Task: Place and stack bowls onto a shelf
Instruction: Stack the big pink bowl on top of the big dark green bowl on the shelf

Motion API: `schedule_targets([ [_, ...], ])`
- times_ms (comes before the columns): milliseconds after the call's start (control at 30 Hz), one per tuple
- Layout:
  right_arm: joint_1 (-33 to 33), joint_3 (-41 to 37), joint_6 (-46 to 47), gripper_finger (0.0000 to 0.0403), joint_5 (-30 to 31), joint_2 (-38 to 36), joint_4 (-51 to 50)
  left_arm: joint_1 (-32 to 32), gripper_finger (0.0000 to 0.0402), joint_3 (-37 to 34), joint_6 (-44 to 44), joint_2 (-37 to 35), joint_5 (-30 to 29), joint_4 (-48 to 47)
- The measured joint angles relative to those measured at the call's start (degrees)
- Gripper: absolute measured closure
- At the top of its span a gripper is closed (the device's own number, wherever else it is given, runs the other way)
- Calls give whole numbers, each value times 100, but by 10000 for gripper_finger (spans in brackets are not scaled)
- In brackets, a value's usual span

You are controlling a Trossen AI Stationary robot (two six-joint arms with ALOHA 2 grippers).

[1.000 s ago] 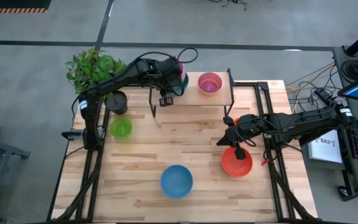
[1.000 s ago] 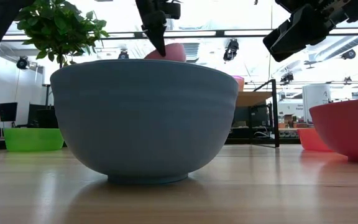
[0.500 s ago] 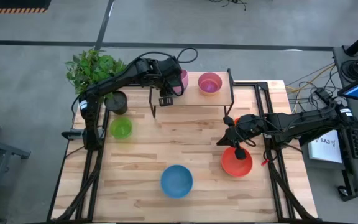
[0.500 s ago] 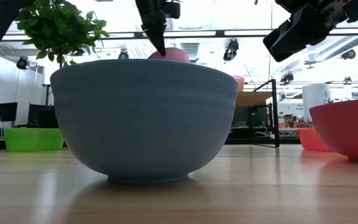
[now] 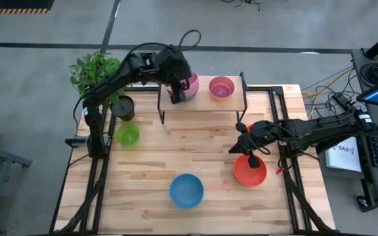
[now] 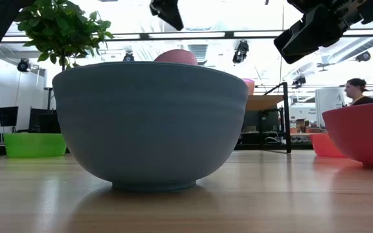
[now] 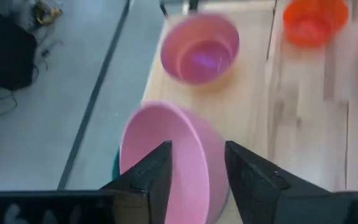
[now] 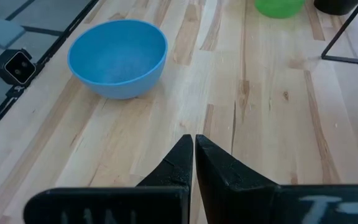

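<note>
A pink bowl (image 5: pixel 190 84) sits on the left part of the shelf (image 5: pixel 205 102), nested in a teal bowl of which only a sliver (image 7: pixel 115 165) shows. My left gripper (image 7: pixel 197 149) hovers open above the pink bowl (image 7: pixel 166 158), well clear of it in the low view (image 6: pixel 167 11). A second pink bowl with a purple one inside (image 5: pixel 221 88) rests on the shelf's right part. The blue bowl (image 5: pixel 186 190), red bowl (image 5: pixel 251 173) and lime green bowl (image 5: pixel 127 136) stand on the table. My right gripper (image 8: pixel 193 146) waits shut above the table beside the red bowl.
A potted plant (image 5: pixel 98 71) stands at the table's far left corner. An orange bowl (image 7: pixel 314 18) lies near the shelf's right leg, partly under my right arm. A person (image 6: pixel 358 90) shows in the room beyond the table.
My left gripper has let go of the pink bowl and risen well above it, drawing slightly toward the table's far edge. The pink bowl has settled tilted on the shelf and stays there.
</note>
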Motion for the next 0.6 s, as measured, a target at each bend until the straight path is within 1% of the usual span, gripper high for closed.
schedule_targets([
  [100,0,0,-17,394,0,1,0,26,309,-46,-46,0,14,312],
  [233,0,0,-18,394,-2,0,-41,99,377,-300,-79,0,16,792],
  [267,0,0,-18,394,-1,1,-50,133,389,-386,-132,0,25,899],
  [300,0,0,-16,394,-1,0,-54,177,395,-484,-213,0,33,1029],
  [467,0,0,-61,394,-2,0,-55,336,399,-1018,-338,-9,48,1669],
  [600,0,0,-72,394,-2,0,-55,351,401,-1436,-395,-12,246,2112],
])
